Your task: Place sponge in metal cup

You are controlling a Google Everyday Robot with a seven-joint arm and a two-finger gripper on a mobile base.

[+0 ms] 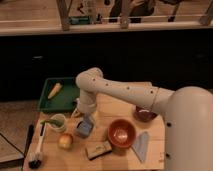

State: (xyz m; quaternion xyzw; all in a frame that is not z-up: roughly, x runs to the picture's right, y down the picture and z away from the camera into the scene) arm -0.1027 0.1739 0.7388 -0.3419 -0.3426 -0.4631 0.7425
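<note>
The sponge (84, 128) is a small blue-grey block lying on the wooden table (115, 162), between the cream-green mug (58, 122) and the orange bowl (121, 135). My gripper (83, 114) hangs from the white arm's wrist just above the far edge of the sponge, very close to it or touching it. I cannot tell whether it holds the sponge. The metal cup does not show; it is hidden or out of view.
A green tray (67, 102) with a yellow item (55, 90) sits at the back left. A dark red bowl (145, 114), a tan-brown block (98, 149), a pale grey-blue wedge (141, 146), an apple (65, 141) and a brush (36, 150) lie around.
</note>
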